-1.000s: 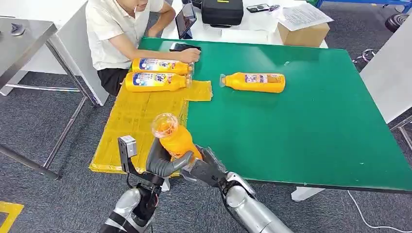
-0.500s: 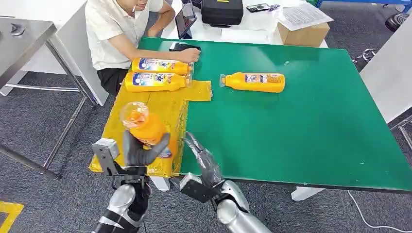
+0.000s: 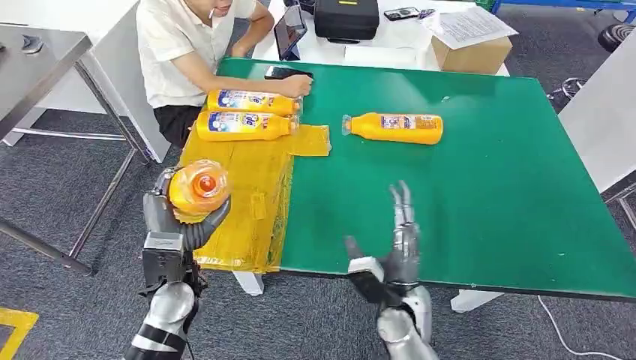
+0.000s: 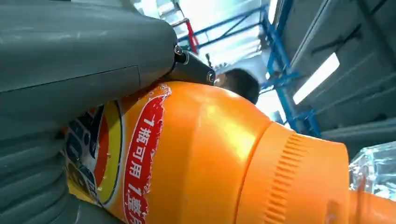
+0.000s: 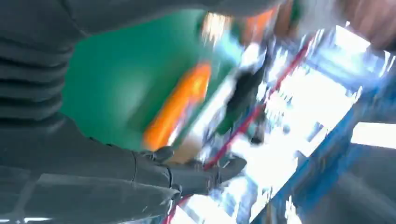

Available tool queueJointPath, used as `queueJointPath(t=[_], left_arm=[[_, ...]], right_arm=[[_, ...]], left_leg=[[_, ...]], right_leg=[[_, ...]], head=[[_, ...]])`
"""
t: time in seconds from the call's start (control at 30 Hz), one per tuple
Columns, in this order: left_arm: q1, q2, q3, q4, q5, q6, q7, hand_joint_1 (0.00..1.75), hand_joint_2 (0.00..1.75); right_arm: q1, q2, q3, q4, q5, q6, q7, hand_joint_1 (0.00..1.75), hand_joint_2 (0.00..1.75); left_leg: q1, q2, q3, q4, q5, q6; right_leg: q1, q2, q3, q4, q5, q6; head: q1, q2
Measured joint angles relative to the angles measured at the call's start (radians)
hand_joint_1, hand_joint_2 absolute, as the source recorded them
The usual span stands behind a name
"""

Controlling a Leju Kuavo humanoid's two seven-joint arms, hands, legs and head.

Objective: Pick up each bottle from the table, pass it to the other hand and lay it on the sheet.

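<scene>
Over the near left edge of the yellow sheet [image 3: 232, 187], the left hand [image 3: 180, 221] grips one orange bottle [image 3: 198, 187]. Right of the sheet, the right hand [image 3: 397, 240] hangs empty, fingers spread, above the green table [image 3: 480, 195].

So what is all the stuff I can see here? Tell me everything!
Orange plastic bottles: four; two lying on the yellow sheet near the person, one lying on the green table, one held.
Black case: one, white table behind.
Cardboard box: one, brown, with papers on top.
Tablet: one, dark, beside the person.
Person: one, white shirt, seated at far edge.
Left robot hand: grey, holds the bottle over the sheet's near corner.
Right robot hand: empty, fingers spread, above the table's near edge.
</scene>
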State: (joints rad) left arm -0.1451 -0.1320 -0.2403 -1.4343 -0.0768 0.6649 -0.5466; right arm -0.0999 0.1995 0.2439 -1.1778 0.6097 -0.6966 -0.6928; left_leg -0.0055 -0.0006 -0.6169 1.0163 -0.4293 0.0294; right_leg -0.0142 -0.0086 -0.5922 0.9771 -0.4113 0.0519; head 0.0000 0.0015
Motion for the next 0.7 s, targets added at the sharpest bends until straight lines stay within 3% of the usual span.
queueJointPath(t=[0.07,0.13,0.33,0.5,0.57,0.6,0.63,0.7], left_arm=[[-0.003,0.011,0.004,0.001,-0.061,-0.028,0.058,1.75,1.75],[-0.077,0.083,-0.036,0.134,-0.529,-0.173,0.341,1.75,1.75],[-0.120,0.122,-0.069,0.224,-0.575,-0.200,0.368,1.75,1.75],[-0.232,0.124,-0.116,0.400,-0.704,-0.404,0.429,1.75,1.75],[-0.283,0.115,-0.128,0.474,-0.710,-0.457,0.428,1.43,1.75],[-0.304,0.109,-0.136,0.508,-0.714,-0.478,0.425,0.94,1.75],[-0.323,0.105,-0.143,0.533,-0.716,-0.490,0.421,0.05,1.75],[-0.356,0.096,-0.154,0.583,-0.712,-0.518,0.412,0.00,1.75]], right_arm=[[0.018,0.011,-0.102,-0.068,0.016,-0.004,-0.003,0.00,0.00],[0.039,0.014,-0.184,-0.114,-0.055,-0.005,-0.003,0.00,0.00],[0.049,0.014,-0.204,-0.125,-0.066,-0.004,-0.005,0.00,0.00],[0.034,0.013,-0.164,-0.111,-0.130,-0.004,-0.005,0.00,0.00],[0.024,0.013,-0.136,-0.098,-0.155,-0.004,-0.005,0.00,0.00],[0.020,0.013,-0.119,-0.090,-0.166,-0.004,-0.005,0.00,0.00],[0.017,0.013,-0.105,-0.084,-0.172,-0.004,-0.005,0.00,0.00],[0.008,0.011,-0.080,-0.070,-0.192,-0.004,-0.005,0.00,0.00]], left_leg=[[0.000,0.000,0.000,0.000,0.000,0.000],[0.000,0.003,0.000,0.000,0.002,-0.001],[0.000,0.006,0.000,0.000,0.002,-0.002],[0.001,0.003,0.000,0.000,0.003,-0.002],[0.000,0.003,0.000,0.000,0.003,-0.002],[0.000,0.003,0.000,0.000,0.003,-0.002],[0.000,0.003,0.000,0.000,0.003,-0.002],[0.000,0.003,0.000,0.000,0.003,-0.002]], right_leg=[[0.000,0.000,0.000,0.000,0.000,0.000],[0.000,0.001,-0.002,0.000,0.001,0.000],[0.000,0.004,-0.003,0.001,0.001,0.000],[0.000,0.003,-0.002,0.002,0.001,0.000],[0.000,0.003,-0.002,0.002,0.001,0.000],[0.000,0.003,-0.002,0.002,0.001,0.000],[0.000,0.003,-0.002,0.002,0.001,0.000],[0.000,0.003,-0.001,0.002,0.001,0.000]], head=[[-0.001,0.000],[-0.001,0.000],[-0.002,0.000],[-0.001,0.000],[-0.001,0.000],[-0.001,0.000],[-0.001,0.000],[-0.001,0.000]])
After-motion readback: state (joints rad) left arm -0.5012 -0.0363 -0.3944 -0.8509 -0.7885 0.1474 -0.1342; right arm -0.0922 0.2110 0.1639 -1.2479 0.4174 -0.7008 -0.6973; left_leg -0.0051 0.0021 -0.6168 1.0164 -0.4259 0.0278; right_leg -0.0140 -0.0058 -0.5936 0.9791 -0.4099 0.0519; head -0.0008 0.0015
